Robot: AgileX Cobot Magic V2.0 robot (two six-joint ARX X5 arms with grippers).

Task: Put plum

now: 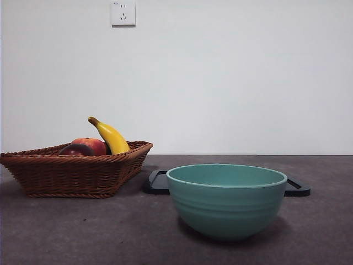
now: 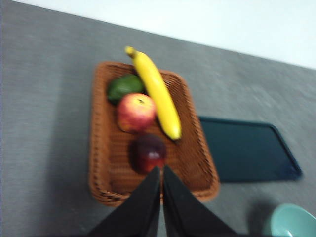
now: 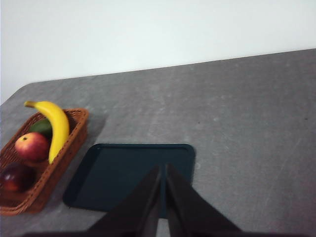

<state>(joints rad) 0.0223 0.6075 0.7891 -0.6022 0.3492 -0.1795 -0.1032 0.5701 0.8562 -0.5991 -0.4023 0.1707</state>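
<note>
A woven basket (image 1: 71, 171) sits on the grey table (image 1: 83, 237), and the plum (image 2: 148, 152) lies inside it at the near end, just beside a red-orange fruit (image 2: 135, 112), with a banana (image 2: 158, 91) along one side and a green fruit (image 2: 124, 87) at the far end. The left gripper (image 2: 161, 173) is high over the table, well back from the basket and the plum, jaws pressed together, holding nothing. Beside the basket lies a dark tray (image 3: 131, 173); the right gripper (image 3: 162, 170) is high up and well back from it, jaws likewise pressed together and empty. A teal bowl (image 1: 226, 199) stands in front of the tray
</note>
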